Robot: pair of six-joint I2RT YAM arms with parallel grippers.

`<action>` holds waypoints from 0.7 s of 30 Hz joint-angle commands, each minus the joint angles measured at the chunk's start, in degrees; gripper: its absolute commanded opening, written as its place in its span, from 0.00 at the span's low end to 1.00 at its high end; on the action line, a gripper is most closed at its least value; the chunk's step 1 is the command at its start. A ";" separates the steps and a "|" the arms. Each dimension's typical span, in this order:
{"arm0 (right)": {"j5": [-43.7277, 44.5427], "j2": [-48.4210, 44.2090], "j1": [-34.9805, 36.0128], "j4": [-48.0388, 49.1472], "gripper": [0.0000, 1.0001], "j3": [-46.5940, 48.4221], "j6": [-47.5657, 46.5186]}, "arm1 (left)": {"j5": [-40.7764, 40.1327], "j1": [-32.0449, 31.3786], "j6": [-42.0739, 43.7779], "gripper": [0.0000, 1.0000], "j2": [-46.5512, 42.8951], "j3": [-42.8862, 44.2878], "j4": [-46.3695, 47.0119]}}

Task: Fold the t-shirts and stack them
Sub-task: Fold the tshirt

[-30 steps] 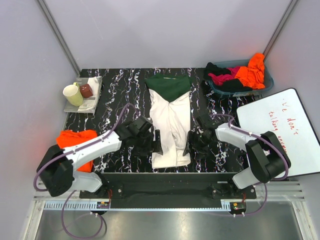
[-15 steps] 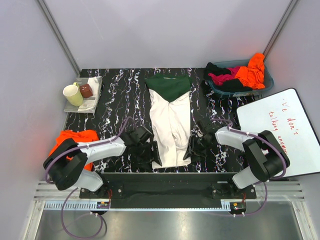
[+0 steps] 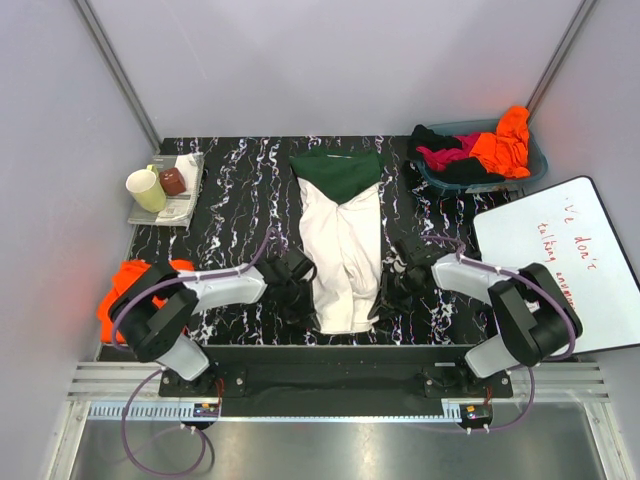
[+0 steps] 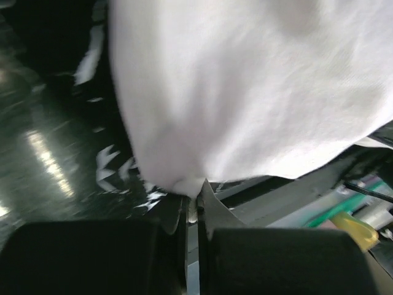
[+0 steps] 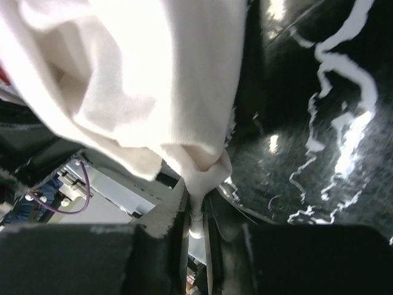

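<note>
Black, white-veined marble table (image 3: 240,180), grey walls (image 3: 300,60). One cream t-shirt (image 3: 342,260) at centre, green sleeves at far end. One orange shirt (image 3: 120,290) near left, partly hidden. Basket (image 3: 538,168) far right, shirt count unclear.
Left wrist: left gripper (image 4: 191,212) clenched on cream hem.
Right wrist: right gripper (image 5: 198,215) pinching cream corner; surroundings blurred.

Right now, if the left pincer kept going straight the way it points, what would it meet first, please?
The cream t-shirt: the left pincer is shut on its edge, so it would push straight into that cloth. What lies past the shirt along that line is unclear from these views.
</note>
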 commanded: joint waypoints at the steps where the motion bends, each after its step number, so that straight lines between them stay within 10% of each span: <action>1: -2.14 -6.26 -0.02 -2.18 0.18 3.91 -0.46 | -9.28 0.09 3.70 0.00 -6.78 2.75 -12.16; 21: 10.60 5.84 -2.73 -11.59 0.21 34.05 -15.39 | -15.18 12.74 16.70 0.00 -0.39 34.12 -24.58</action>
